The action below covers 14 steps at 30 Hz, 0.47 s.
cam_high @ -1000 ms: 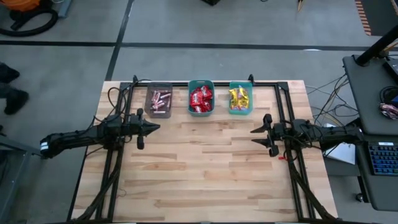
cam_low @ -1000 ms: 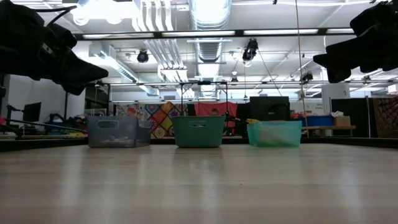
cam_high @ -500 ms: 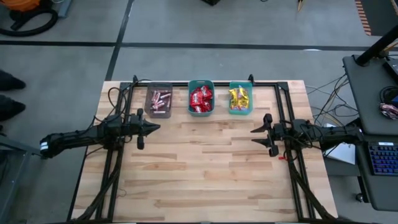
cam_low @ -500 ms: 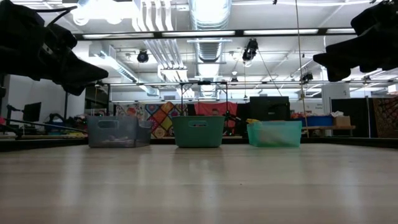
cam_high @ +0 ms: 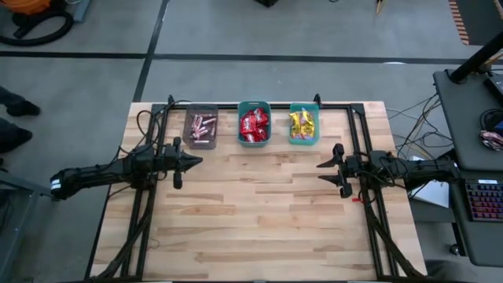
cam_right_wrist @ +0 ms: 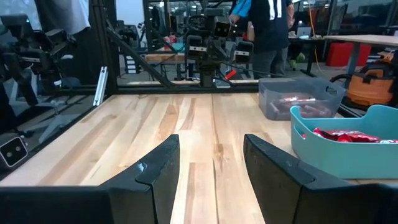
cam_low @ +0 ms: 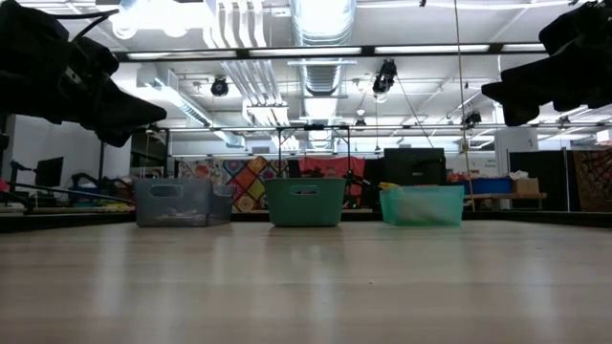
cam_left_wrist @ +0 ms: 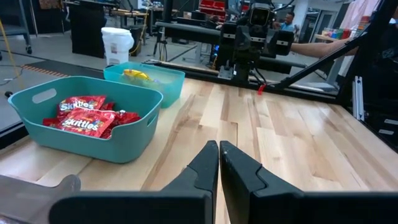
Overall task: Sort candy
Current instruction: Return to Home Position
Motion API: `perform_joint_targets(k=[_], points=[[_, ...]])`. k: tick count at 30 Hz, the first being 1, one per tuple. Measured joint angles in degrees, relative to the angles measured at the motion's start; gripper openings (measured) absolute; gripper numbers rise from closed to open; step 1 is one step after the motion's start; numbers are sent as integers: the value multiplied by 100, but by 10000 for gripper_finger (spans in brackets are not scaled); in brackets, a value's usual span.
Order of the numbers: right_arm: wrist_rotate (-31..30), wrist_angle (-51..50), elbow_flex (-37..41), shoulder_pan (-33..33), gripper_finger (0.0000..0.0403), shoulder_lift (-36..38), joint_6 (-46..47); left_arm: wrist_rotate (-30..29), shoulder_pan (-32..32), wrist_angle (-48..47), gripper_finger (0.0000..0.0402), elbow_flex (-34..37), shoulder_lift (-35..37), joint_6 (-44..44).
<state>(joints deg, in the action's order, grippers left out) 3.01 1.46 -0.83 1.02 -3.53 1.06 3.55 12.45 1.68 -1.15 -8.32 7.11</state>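
Observation:
The candy lies in three bins along the table's far edge. Pinkish stick pieces [cam_high: 202, 126] fill the grey bin [cam_high: 201, 114]. Red packets [cam_high: 253, 125] sit in the middle teal bin [cam_high: 254, 106]. Yellow packets [cam_high: 302, 125] are in the right teal bin [cam_high: 304, 107]. My left gripper [cam_high: 198, 161] hovers shut above the table's left side and points level toward the right. Opposite it, my right gripper [cam_high: 321, 170] hovers open above the right side, nothing between its fingers [cam_right_wrist: 160, 168].
A black metal frame [cam_high: 359, 141] runs along the table's left, right and far edges. A desk with a keyboard [cam_high: 481, 200] stands past the right edge. A person's feet [cam_high: 14, 118] show on the floor at the left. People stand behind the table in the right wrist view [cam_right_wrist: 267, 31].

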Motion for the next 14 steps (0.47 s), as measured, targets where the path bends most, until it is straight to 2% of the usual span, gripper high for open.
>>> perform_joint_targets(k=[14], points=[[-3, -1, -40, 0, 171, 0, 0, 0, 0, 0, 0, 0, 0, 0]])
